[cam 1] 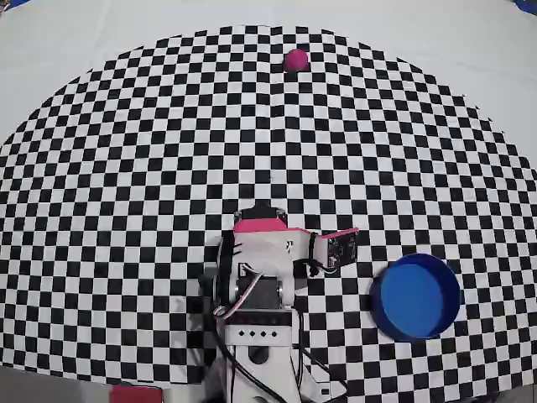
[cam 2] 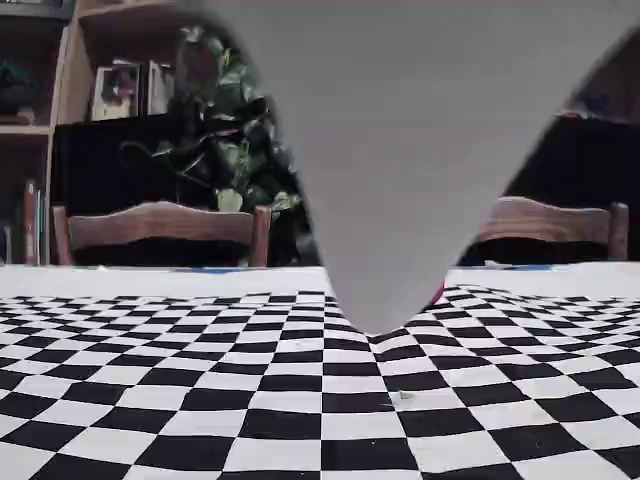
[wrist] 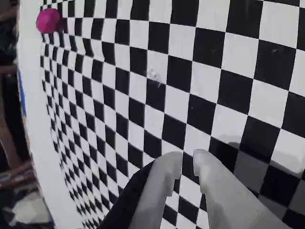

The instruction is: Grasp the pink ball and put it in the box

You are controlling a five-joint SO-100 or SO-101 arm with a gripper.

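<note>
The pink ball point(cam 1: 295, 60) lies at the far edge of the checkered cloth, small at the top left of the wrist view point(wrist: 48, 20). In the fixed view only a sliver of the pink ball point(cam 2: 438, 294) shows beside a blurred grey shape. The box point(cam 1: 416, 295), a round blue container, stands at the lower right with nothing in it. My gripper point(cam 1: 344, 248) points forward, just left of the box and far from the ball. In the wrist view the gripper point(wrist: 188, 160) is shut, with only a thin slit between its grey fingers point(wrist: 162, 191) and nothing held.
The arm's base point(cam 1: 256, 336) sits at the bottom centre of the checkered cloth point(cam 1: 126, 168). A large blurred grey wedge point(cam 2: 400, 150) blocks the middle of the fixed view. Behind the table stand wooden chairs point(cam 2: 160, 225), a plant and shelves.
</note>
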